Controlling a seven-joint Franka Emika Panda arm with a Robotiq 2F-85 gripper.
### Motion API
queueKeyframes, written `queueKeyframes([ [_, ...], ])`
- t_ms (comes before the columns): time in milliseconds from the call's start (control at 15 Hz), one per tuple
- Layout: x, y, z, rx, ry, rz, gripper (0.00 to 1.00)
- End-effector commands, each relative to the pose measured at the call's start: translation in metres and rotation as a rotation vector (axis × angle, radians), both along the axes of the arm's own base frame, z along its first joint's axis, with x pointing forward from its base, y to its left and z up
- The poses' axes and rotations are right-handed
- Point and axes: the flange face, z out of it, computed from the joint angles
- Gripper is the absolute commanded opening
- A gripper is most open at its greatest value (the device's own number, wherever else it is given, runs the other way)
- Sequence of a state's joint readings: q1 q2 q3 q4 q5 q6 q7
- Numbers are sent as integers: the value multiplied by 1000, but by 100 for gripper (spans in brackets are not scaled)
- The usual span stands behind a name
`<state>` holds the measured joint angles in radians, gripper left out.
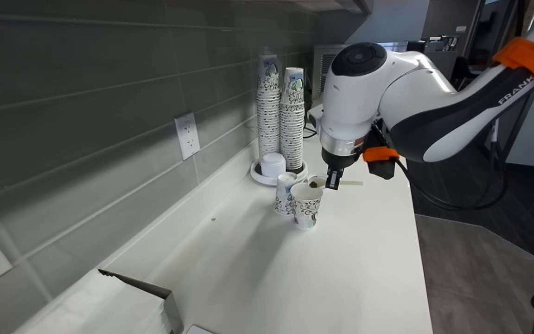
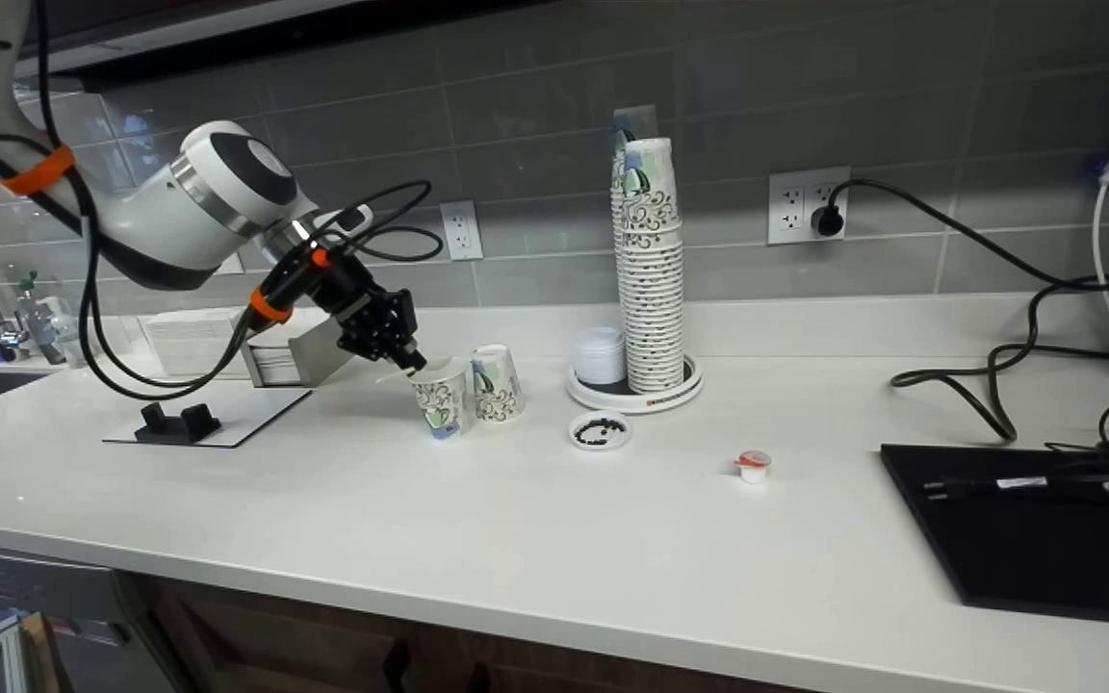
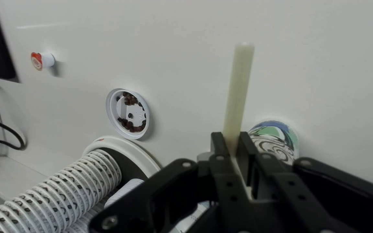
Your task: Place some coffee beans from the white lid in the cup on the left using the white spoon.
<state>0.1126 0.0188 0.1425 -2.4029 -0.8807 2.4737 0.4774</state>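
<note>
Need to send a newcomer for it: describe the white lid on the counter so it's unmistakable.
Find the tall stacks of paper cups on a round tray by the tiled wall. On the white counter next to that tray, on the side away from the wall, lies the white lid. Unlike the red-topped tub, it's a shallow disc scattered with dark coffee beans.

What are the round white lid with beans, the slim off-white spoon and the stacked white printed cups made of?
The shallow round white lid looks like smooth plastic, judging by its thin moulded rim. The slim off-white spoon is probably matte plastic, given its even colour. The white swirl-printed stacked cups are likely paper, from the print and ridged rims; any coating is unclear.
</note>
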Motion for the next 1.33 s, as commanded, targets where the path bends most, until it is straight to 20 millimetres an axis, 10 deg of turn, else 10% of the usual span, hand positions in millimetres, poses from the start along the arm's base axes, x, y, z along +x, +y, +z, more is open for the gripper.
queueKeyframes([
  [0, 14, 17, -7, -76, -28, 17, 3],
  [1267, 3, 80, -24, -482, -56, 13, 3],
])
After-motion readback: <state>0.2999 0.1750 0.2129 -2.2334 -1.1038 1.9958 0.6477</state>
